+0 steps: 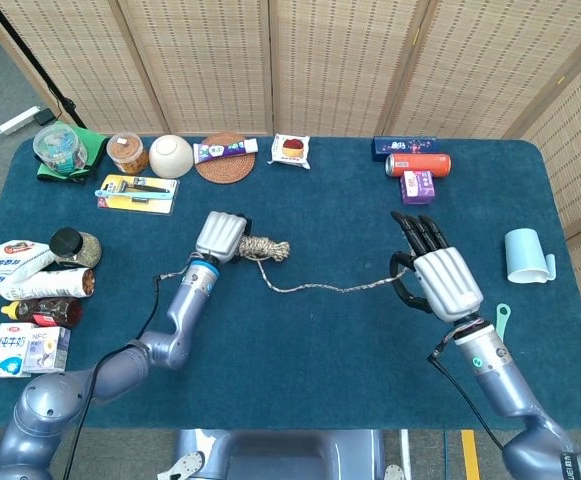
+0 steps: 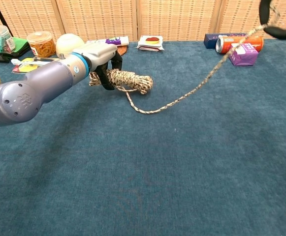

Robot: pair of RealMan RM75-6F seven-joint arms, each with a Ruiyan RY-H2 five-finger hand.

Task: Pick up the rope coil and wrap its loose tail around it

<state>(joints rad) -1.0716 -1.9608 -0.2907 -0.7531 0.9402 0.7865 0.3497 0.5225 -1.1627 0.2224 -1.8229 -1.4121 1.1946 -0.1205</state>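
While the left hand grips the coil just off the cloth, fingers curled round one end, the tail sags to the table and climbs to the right hand. That hand pinches the tail's end and holds it high and wide, probably to keep the line clear for winding. Blue cloth covers the table; behind sit a can, boxes, a bowl, then wicker screens.

On the table, the left hand grips the coil; its tail runs right to the right hand. Cans and boxes line the far edge.
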